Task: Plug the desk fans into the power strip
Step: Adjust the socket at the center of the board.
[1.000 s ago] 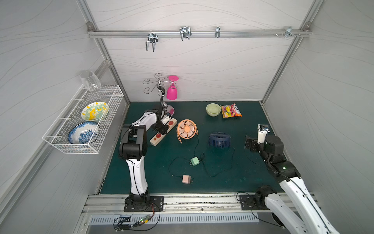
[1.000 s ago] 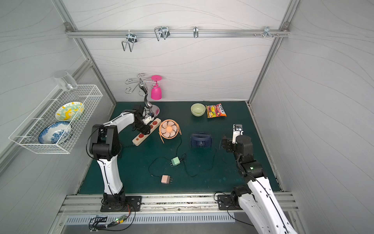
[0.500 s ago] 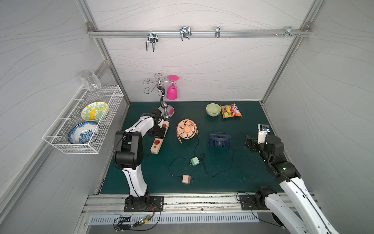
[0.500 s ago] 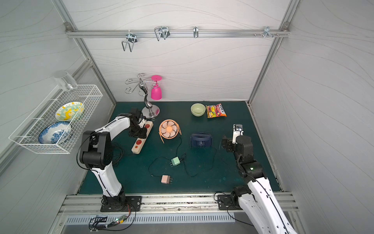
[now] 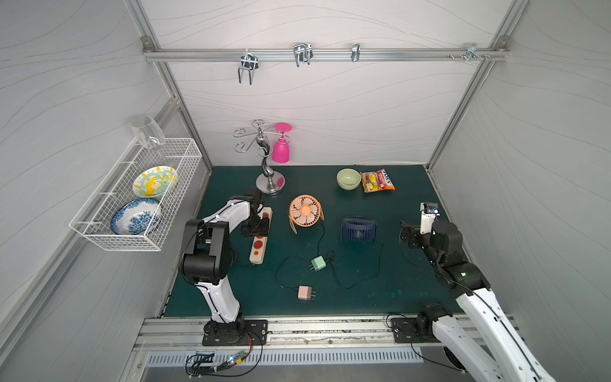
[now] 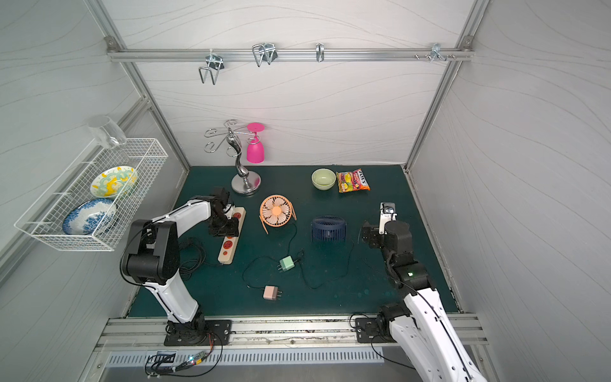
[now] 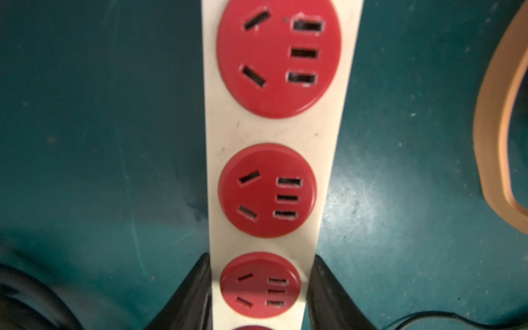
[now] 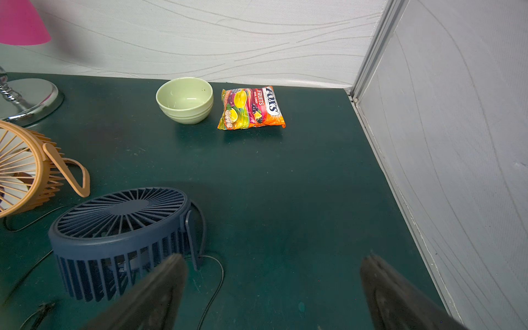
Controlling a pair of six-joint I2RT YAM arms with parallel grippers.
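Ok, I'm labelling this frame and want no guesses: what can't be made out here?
- Power strip: middle sockets hidden under the left arm in both top views; both ends cut off in the left wrist view.
- Left pincer: only fingertips show, at the left wrist view's edge.
- Green adapter and pink adapter: cords too thin in top views to trace to a fan.
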